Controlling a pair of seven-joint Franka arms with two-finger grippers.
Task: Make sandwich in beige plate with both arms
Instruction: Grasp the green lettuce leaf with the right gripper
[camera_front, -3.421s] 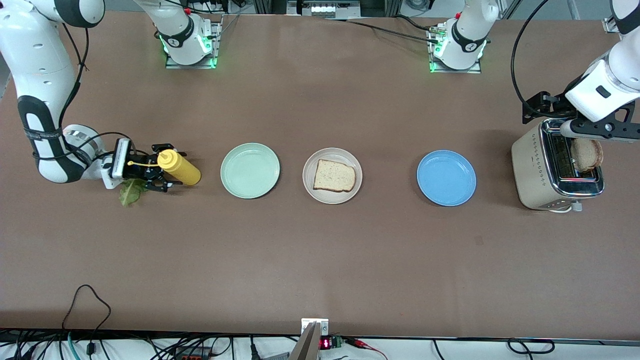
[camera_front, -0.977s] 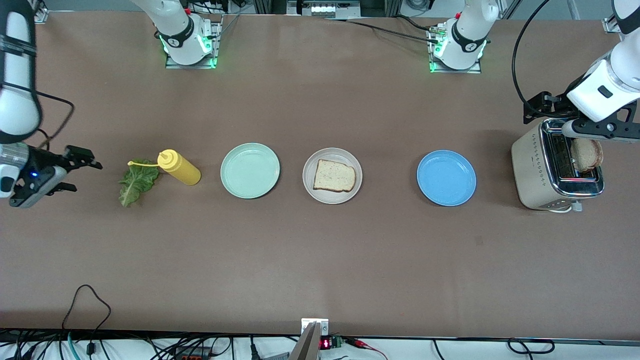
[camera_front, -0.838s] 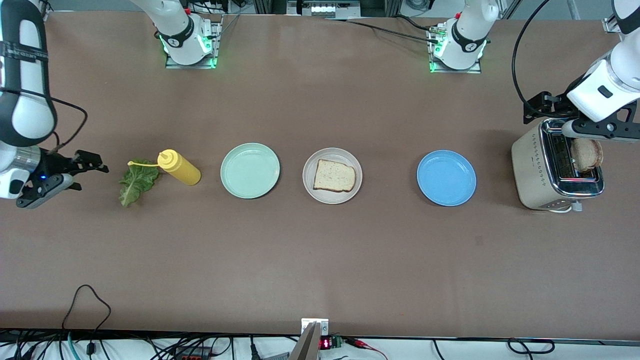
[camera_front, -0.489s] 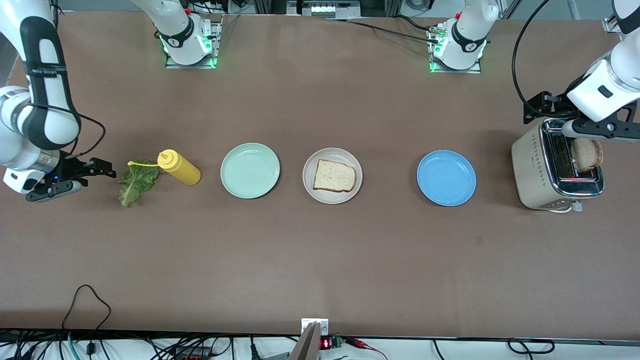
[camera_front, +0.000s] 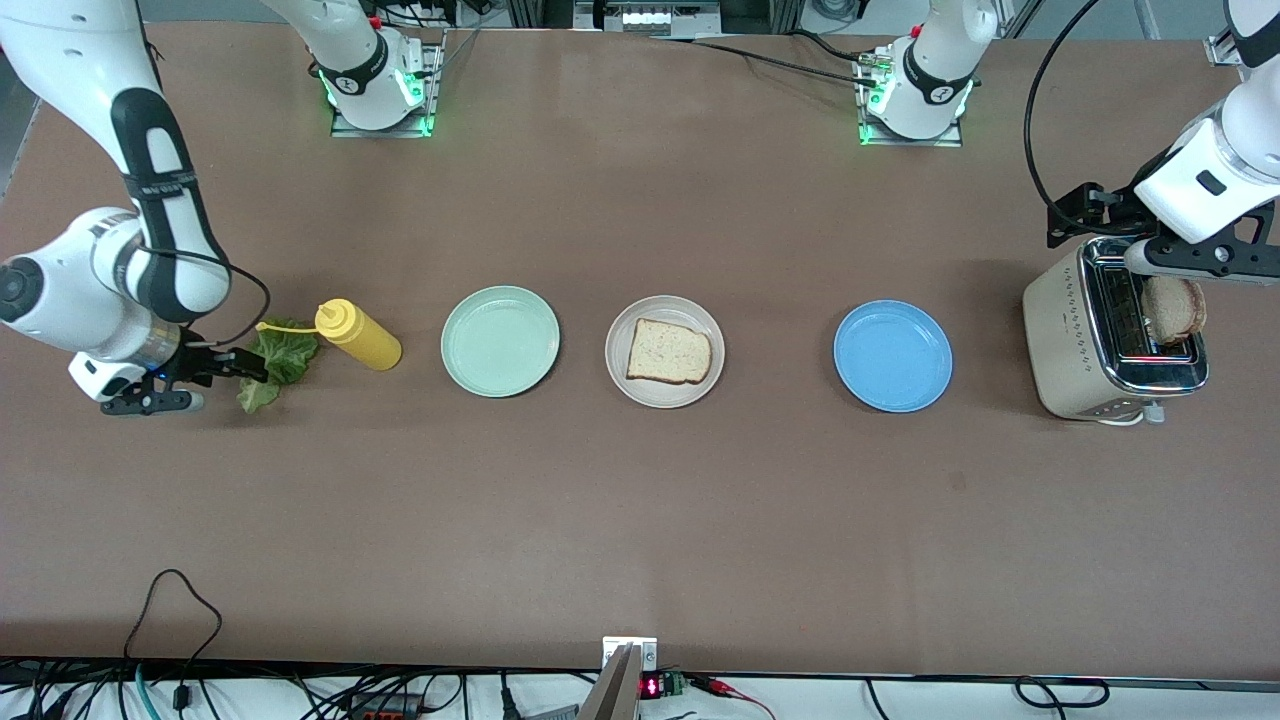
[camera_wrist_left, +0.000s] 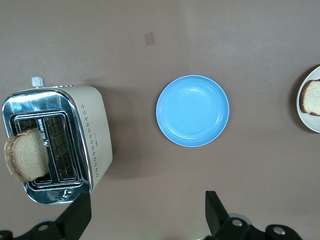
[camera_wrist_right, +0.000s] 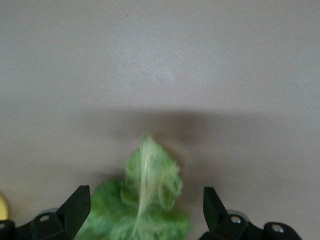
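The beige plate (camera_front: 622, 385) sits mid-table with one bread slice (camera_front: 668, 351) on it; both show in the left wrist view, plate (camera_wrist_left: 314, 122) and slice (camera_wrist_left: 311, 97). A second slice (camera_front: 1175, 308) stands in the toaster (camera_front: 1065, 330), also in the left wrist view (camera_wrist_left: 26, 155). A green lettuce leaf (camera_front: 283, 358) lies on the table by a yellow mustard bottle (camera_front: 358, 335). My right gripper (camera_front: 232, 388) is open and low at the leaf's end; the leaf (camera_wrist_right: 145, 210) lies between its fingers. My left gripper (camera_front: 1150, 240) is open and empty, waiting above the toaster (camera_wrist_left: 95, 130).
A mint-green plate (camera_front: 500, 341) lies between the bottle and the beige plate. A blue plate (camera_front: 892, 356) lies between the beige plate and the toaster and shows in the left wrist view (camera_wrist_left: 193, 110). Cables run along the table edge nearest the front camera.
My right gripper had pulled back from the bottle and leaf to the table's end; over the last second it has come back down to the leaf, open. The left arm has not moved.
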